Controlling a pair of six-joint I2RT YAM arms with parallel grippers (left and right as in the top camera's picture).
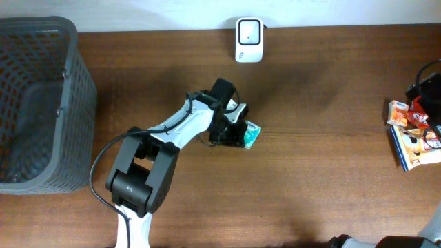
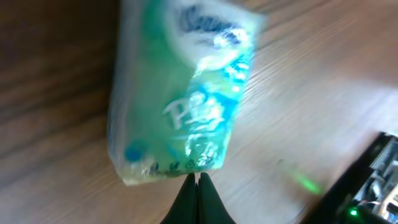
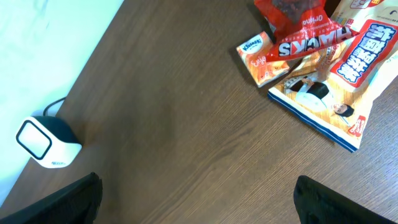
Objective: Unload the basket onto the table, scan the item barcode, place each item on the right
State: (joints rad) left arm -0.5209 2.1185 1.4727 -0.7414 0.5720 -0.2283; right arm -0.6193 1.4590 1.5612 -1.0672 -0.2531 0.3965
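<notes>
Evidently the tissue pack [image 2: 180, 93] is a light, soft thing: a pad of folded paper inside thin, glossy film. It can be expected to give under pressure and to slip or swing if it is taken only by its skin. It is judged unbreakable, but a barcode can be creased or turned away wherever the film is bunched. A firmer hold would be had across the padded body. A pinch on the sealed end leaves the printed faces free for reading, at the cost of some dangling.

The left gripper [image 2: 198, 186] is seen with its fingers pressed together at the pack's lower seam, and the film appears to be nipped between them. The pack is held over the middle of the table [image 1: 310, 193], on the robot's side of the white scanner [image 1: 249, 40] and well apart from it. The right gripper [image 3: 196, 186] is spread wide and nothing is grasped in it; it hangs over the table near the snack packets [image 3: 311, 50].

Only in the left wrist view are the pack's print and the closed fingertips shown, though blurred, and no barcode can be made out. Only in the overhead view is the pack's place relative to the scanner given, along with the dark mesh basket [image 1: 41, 103] at the left. In the right wrist view the scanner and snacks are shown, but the pack is not.
</notes>
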